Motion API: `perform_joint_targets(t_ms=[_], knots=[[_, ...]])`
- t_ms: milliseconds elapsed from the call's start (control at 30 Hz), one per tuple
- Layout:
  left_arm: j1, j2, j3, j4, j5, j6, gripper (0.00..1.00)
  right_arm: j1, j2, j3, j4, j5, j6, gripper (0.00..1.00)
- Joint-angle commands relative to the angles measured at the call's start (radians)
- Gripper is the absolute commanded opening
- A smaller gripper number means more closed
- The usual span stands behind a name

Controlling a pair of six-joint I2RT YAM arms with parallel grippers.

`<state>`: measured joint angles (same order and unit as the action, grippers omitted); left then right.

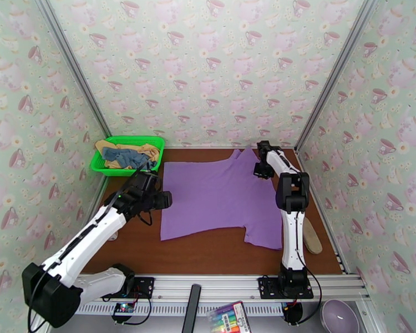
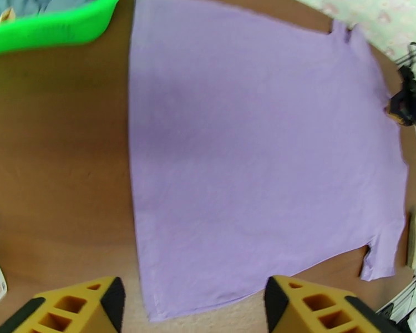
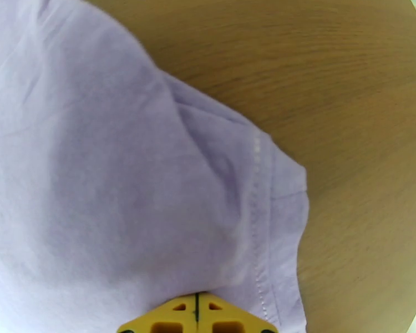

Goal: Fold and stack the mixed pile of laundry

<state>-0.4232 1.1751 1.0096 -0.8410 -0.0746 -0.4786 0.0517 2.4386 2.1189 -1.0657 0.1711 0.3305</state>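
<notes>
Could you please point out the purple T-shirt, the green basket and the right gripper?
purple T-shirt (image 1: 219, 195), top view, body middle.
green basket (image 1: 130, 139), top view, far rim.
right gripper (image 3: 197, 299), right wrist view, between its fingertips.

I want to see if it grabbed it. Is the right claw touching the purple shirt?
Touching. The right wrist view shows the right claw shut on the purple shirt, whose hemmed edge runs flat past it on the right.

I've got the left arm leaning forward from its base, left claw (image 2: 194, 298) held high, fingers spread well apart. My right arm stands tall, then stretches away, right claw (image 3: 197, 314) pinched tight on the purple T-shirt (image 3: 125, 190).
</notes>
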Motion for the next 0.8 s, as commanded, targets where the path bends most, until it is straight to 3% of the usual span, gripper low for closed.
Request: perform_joint_targets(t_ms=[0,133,233,500,767], knots=[[-0.007,0.024,-0.083,-0.084,0.030,-0.113,0.64,0.001,-0.091,-0.072,-0.012,-0.039,0.014,0.05],[-0.035,-0.003,-0.228,-0.050,0.107,-0.243,0.58,0.017,-0.303,-0.221,0.070,-0.083,-0.030,0.31],[-0.048,-0.034,-0.325,-0.010,0.129,-0.336,0.54,0.052,-0.478,-0.328,0.098,-0.082,-0.071,0.39],[-0.052,-0.008,-0.383,0.060,0.118,-0.425,0.53,0.151,-0.780,-0.612,0.179,-0.101,-0.096,0.41],[-0.059,0.133,-0.385,0.167,0.118,-0.427,0.51,0.176,-0.897,-0.765,0.229,-0.131,-0.081,0.39]])
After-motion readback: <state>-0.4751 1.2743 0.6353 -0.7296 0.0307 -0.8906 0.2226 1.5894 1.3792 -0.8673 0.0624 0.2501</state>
